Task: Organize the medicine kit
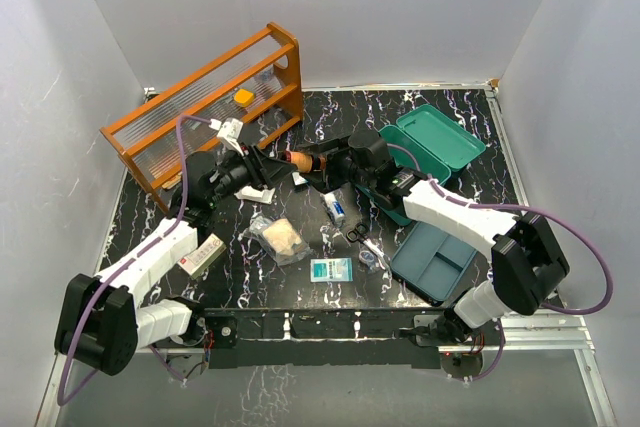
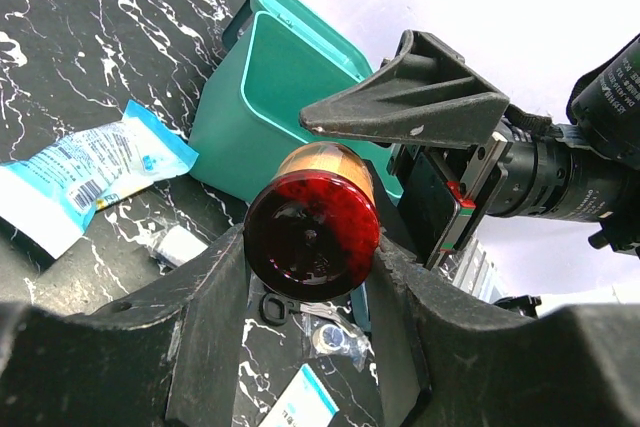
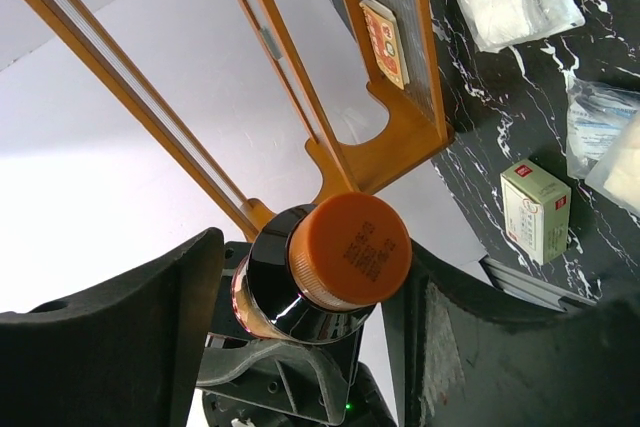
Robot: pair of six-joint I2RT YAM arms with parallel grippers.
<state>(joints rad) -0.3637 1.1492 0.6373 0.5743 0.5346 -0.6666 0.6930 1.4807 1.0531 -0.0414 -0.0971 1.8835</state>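
Note:
A dark amber bottle (image 1: 300, 159) with an orange cap hangs in the air between both grippers. My left gripper (image 1: 278, 165) is shut on its base end; in the left wrist view the dark red bottom (image 2: 312, 227) sits tight between the fingers. My right gripper (image 1: 326, 160) is open around the cap end; in the right wrist view the orange cap (image 3: 350, 252) touches the right finger, with a gap at the left one. The teal medicine kit (image 1: 440, 137) stands open at the back right, its base partly under my right arm, and also shows in the left wrist view (image 2: 270, 97).
The orange wooden rack (image 1: 200, 107) stands at the back left. A blue-grey divided tray (image 1: 432, 262) lies front right. Loose on the table: a gauze pack (image 1: 280, 239), teal-white packet (image 1: 331, 269), cream-green box (image 1: 203, 254), scissors (image 1: 357, 234) and a bagged tape roll (image 1: 371, 259).

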